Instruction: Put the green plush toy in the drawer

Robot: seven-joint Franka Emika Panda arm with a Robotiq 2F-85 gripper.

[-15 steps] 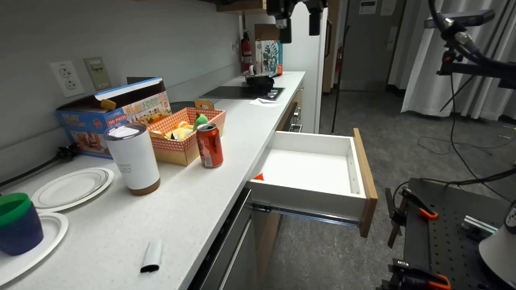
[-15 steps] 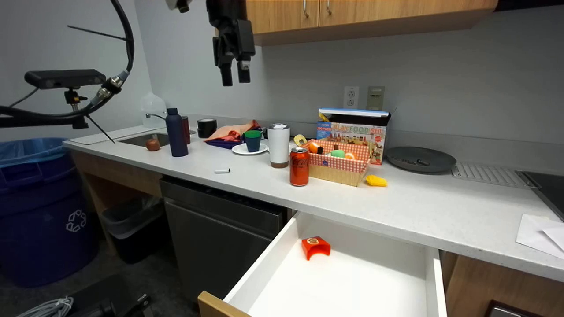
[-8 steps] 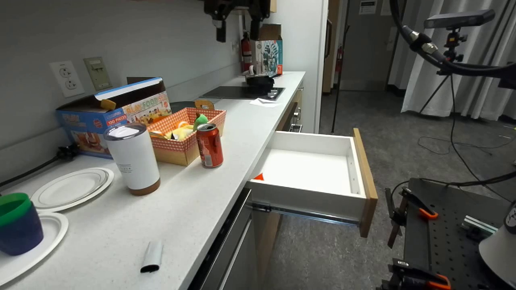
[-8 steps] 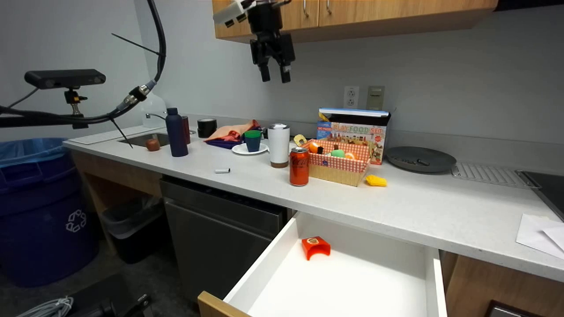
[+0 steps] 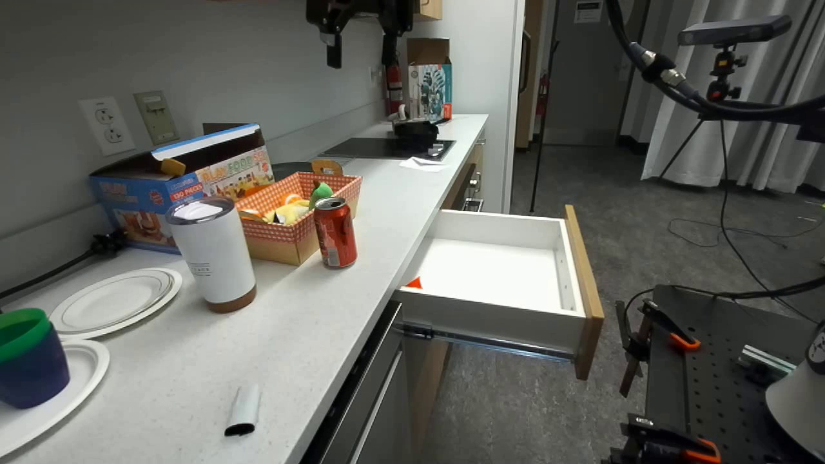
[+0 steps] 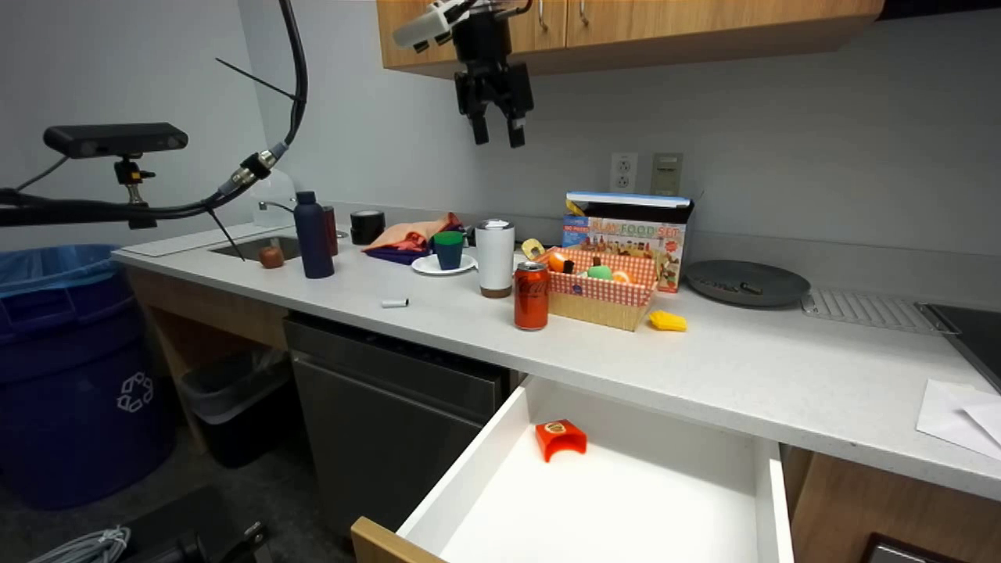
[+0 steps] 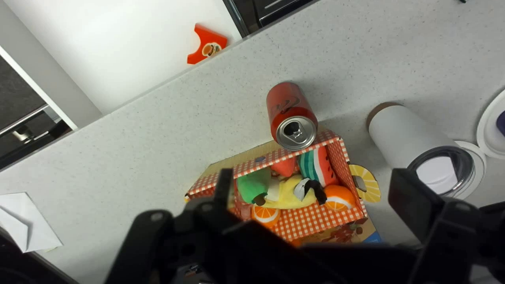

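Before anything is gripped, the line of descent matters most

While the gripper [image 6: 499, 134] hangs above the counter [image 6: 727, 352], jaws spread apart and holding nothing, the green plush toy [image 7: 254, 185] lies inside the checked basket [image 6: 594, 311]. The step in hand seems to be lining up over it. In the wrist view the toy sits toward the basket's left end, nearer the left jaw than the middle, so a shift left would probably help. A yellow soft toy [image 7: 290, 193] lies close on its right; the jaws should straddle the green one alone. Being plush, it will likely give, so a gentle squeeze should do. The lift should clear the basket's rim and the red can [image 6: 532, 295] just beside it. In an exterior view the drawer [image 6: 626, 500] stands pulled out on the near side; right of the red piece [image 6: 561, 439], at its far left, seems a sound place for release.
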